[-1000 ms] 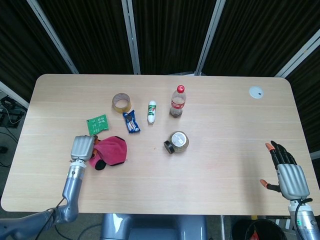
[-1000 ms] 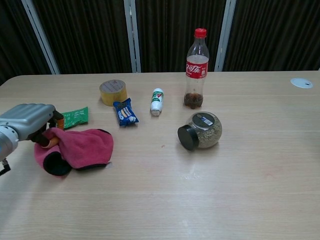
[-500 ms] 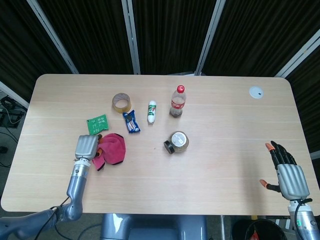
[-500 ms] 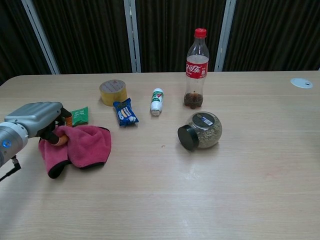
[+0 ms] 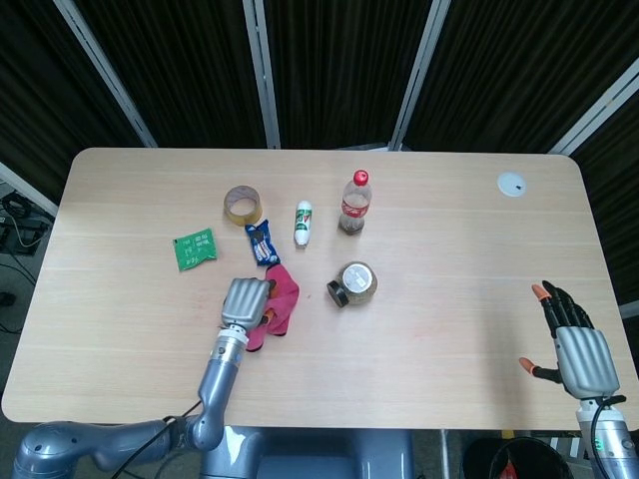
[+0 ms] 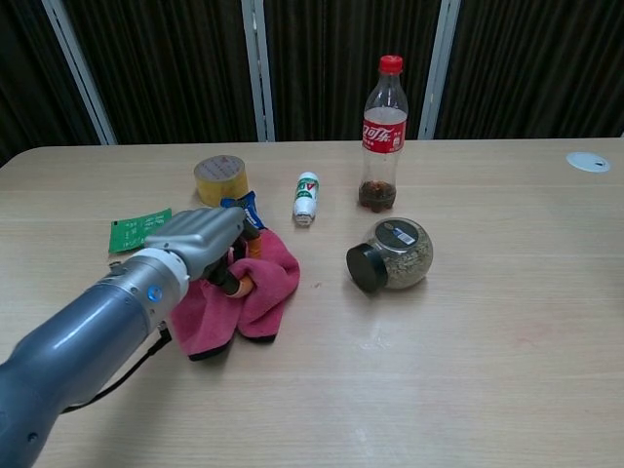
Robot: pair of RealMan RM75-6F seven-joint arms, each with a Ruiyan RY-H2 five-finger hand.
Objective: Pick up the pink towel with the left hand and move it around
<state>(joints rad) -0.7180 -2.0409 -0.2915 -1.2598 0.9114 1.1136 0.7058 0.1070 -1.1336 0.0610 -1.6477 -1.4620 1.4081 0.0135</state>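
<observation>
My left hand [image 5: 243, 300] [image 6: 200, 239] grips the pink towel [image 5: 279, 301] [image 6: 253, 292], bunched and hanging from the fingers just over the table's middle left. The towel partly covers the blue snack packet [image 5: 262, 239] [image 6: 241, 207] in the chest view. My right hand [image 5: 576, 350] hovers at the table's near right corner with fingers spread and nothing in it; only the head view shows it.
A green packet [image 5: 195, 248] [image 6: 138, 228] lies left of the towel. Behind are a tape roll [image 5: 243, 206] [image 6: 219, 178], a white tube [image 5: 303, 223] [image 6: 306, 198] and a cola bottle [image 5: 354, 202] [image 6: 383, 135]. A jar [image 5: 354, 283] [image 6: 395, 254] lies on its side to the right.
My left hand has carried the towel rightward, from beside the green packet to just below the blue snack packet. The right hand has not moved.
</observation>
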